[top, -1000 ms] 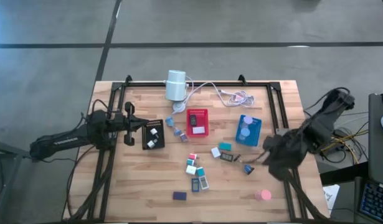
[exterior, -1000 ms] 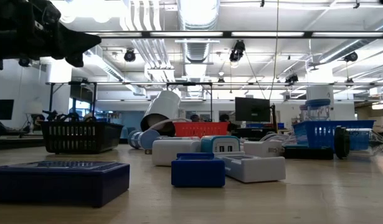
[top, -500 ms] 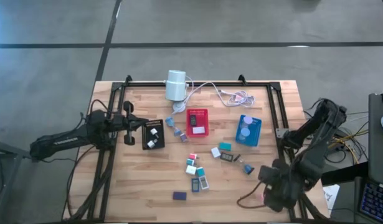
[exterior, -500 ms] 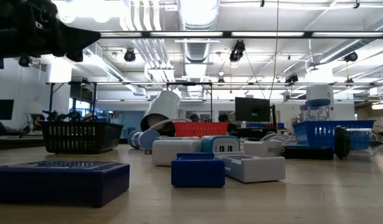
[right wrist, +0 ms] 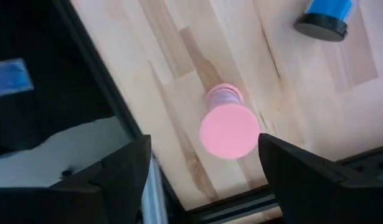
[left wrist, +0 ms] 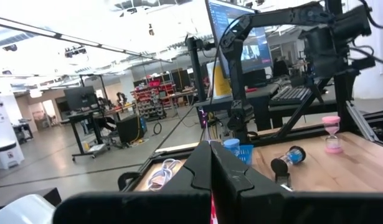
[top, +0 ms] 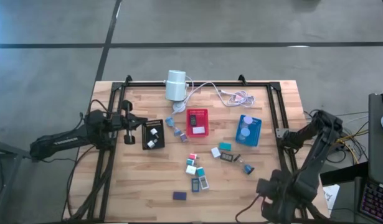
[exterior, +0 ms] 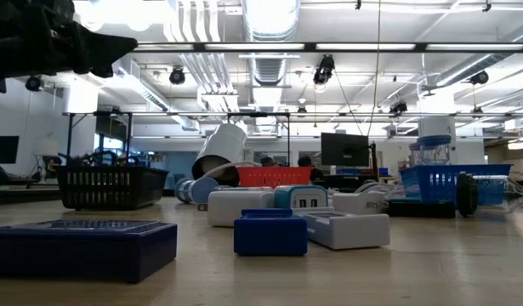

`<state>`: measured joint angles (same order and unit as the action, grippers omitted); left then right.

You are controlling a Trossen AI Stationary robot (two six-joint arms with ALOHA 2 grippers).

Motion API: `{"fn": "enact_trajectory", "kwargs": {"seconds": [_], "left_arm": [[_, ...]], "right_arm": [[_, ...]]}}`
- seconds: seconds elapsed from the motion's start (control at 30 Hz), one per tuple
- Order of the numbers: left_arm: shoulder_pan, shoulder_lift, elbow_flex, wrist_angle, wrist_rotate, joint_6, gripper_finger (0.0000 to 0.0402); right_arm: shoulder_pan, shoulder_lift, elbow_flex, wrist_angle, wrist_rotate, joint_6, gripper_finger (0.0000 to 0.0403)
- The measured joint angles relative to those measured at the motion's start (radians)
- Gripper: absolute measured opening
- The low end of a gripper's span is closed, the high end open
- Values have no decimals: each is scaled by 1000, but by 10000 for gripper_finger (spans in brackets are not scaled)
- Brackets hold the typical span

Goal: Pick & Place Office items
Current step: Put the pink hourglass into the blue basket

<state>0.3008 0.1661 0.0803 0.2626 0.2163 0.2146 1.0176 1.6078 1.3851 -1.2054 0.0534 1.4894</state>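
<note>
The light wooden counter (top: pixel 141 186) fills mid-frame. The right pincer (right wrist: pixel 200 163), lower right, hangs released directly above the small pink hourglass-shaped timer (right wrist: pixel 227 126), fingers straddling it. Risk: an off-centre descent could topple it toward the counter edge. The left pincer (top: pixel 134 122), clenched and empty, waits centre-left.

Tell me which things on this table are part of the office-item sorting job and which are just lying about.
Job: pink sand timer between the right gripper's open jaws; blue timer; small blocks mid-table; dark blue block; the black tray, red tray and blue tray.

Lying about: white cylinder and its cable.
</note>
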Motion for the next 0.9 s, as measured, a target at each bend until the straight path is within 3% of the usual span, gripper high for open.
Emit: {"fn": "enact_trajectory", "kwargs": {"seconds": [0.9], "left_arm": [[0, 0, 0, 6, -3, 18, 0]], "right_arm": [[14, 81, -79, -31, 25, -53, 327]]}}
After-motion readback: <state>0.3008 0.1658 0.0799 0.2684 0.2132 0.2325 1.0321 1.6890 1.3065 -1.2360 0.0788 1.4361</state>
